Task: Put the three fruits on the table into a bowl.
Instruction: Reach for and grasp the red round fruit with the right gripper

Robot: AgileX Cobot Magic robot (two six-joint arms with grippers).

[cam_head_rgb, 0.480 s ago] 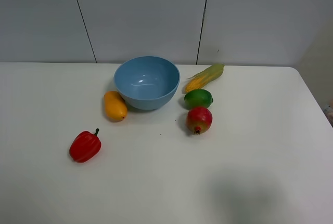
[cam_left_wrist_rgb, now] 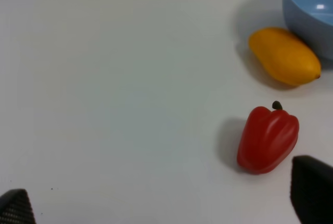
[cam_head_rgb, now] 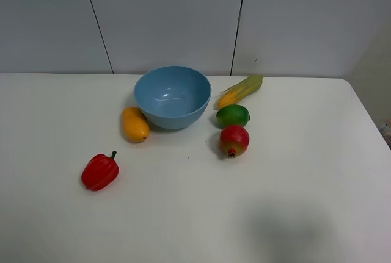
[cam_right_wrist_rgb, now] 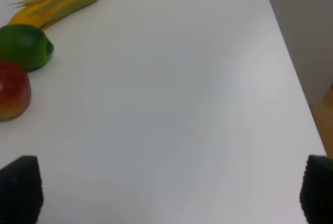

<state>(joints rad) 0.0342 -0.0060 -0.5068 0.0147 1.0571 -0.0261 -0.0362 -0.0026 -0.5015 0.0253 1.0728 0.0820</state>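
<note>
Plain white desk (cam_head_rgb: 293,171), opening step: mango (cam_head_rgb: 135,124) just beside the empty bowl (cam_head_rgb: 172,96), lime (cam_head_rgb: 233,116) and red fruit (cam_head_rgb: 234,141) nearby; left end effector (cam_left_wrist_rgb: 164,198) and right end effector (cam_right_wrist_rgb: 169,187) spread wide, holding nothing; next, likely lowering onto the nearest fruit.

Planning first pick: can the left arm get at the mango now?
Probably yes. The left gripper is open and empty, and the mango lies uncovered. The pepper lies nearer, roughly on the way; coming from above should clear it. The bowl is close beside the mango, so finger room there looks tight.
</note>
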